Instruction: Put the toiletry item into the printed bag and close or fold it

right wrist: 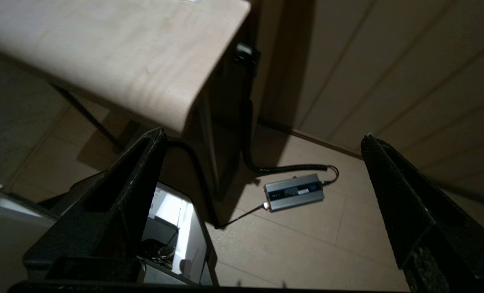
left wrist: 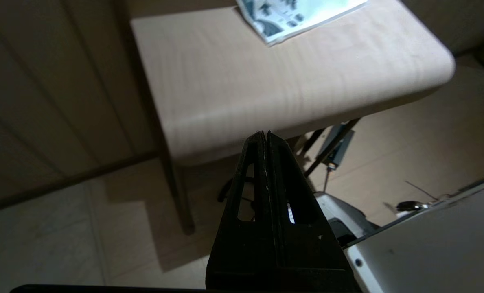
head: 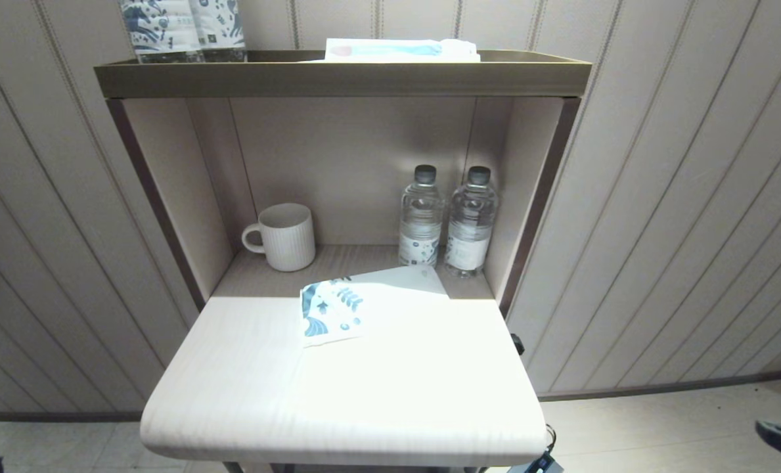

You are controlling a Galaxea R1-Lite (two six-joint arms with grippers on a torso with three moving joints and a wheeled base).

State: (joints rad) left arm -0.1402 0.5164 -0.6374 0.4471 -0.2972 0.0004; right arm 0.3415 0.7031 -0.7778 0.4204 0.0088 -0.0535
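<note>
printed bag (head: 364,309): far part washed out by glare | labelled bottles (head: 183,29) on top of the shelf: tops cut off | toothbrush: unseen

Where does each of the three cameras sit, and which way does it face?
Head view: high, looking down at the table, printed bag, mug; gripper tips visible at the lower corners.
Left wrist: by the table's edge, facing down; shut left gripper.
Right wrist: low beside the table, facing the floor; open right gripper.
Shared: head and left wrist both show the bag.
</note>
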